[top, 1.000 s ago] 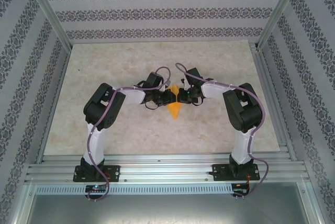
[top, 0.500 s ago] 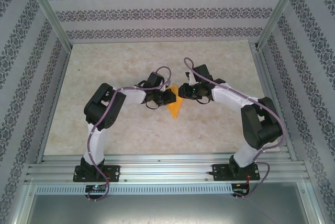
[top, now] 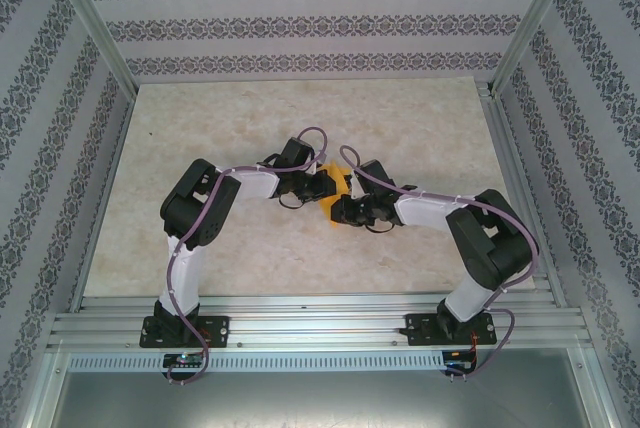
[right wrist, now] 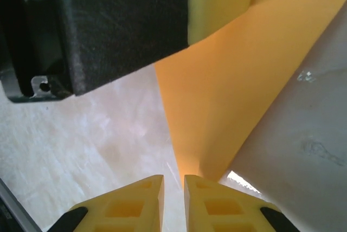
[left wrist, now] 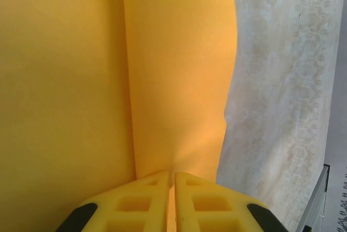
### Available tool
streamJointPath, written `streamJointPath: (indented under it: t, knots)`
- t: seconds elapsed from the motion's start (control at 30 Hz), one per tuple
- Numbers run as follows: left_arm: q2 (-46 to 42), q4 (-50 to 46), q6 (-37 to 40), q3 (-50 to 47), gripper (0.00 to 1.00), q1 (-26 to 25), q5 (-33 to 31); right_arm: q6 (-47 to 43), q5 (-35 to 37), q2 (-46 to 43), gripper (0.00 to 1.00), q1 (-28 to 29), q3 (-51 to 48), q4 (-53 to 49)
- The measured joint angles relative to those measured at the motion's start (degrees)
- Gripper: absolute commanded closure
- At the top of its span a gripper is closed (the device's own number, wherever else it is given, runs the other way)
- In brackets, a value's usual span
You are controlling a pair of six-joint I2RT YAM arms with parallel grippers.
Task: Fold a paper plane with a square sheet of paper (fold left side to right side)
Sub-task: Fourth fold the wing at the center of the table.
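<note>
Right gripper (right wrist: 173,191) has swung nearer, jaws almost together at the tip of the paper (right wrist: 217,107), while left gripper (left wrist: 174,188) clamps its fold.

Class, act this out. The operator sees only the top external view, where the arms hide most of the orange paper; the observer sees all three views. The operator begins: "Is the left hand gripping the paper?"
Observer: Yes. In the left wrist view the left hand is shut, and the paper runs in between its fingers.
Operator: And the right hand?
Observer: In the right wrist view the right hand has its fingers close together with a narrow gap. The paper's pointed end reaches down to them, but I cannot tell whether it is pinched.
</note>
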Motion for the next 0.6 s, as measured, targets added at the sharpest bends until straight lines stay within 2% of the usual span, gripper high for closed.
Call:
streamJointPath:
  t: [0.33,0.6]
  knots:
    - [-0.02,-0.13,0.0,0.0,0.87,0.0,-0.11,-0.02,0.0,3.39,0.84,0.11,0.02,1.16]
    - [0.02,-2.12,0.13,1.44,0.8,-0.07,-0.37,-0.09,1.55,3.45,0.85,0.87,0.24,0.55]
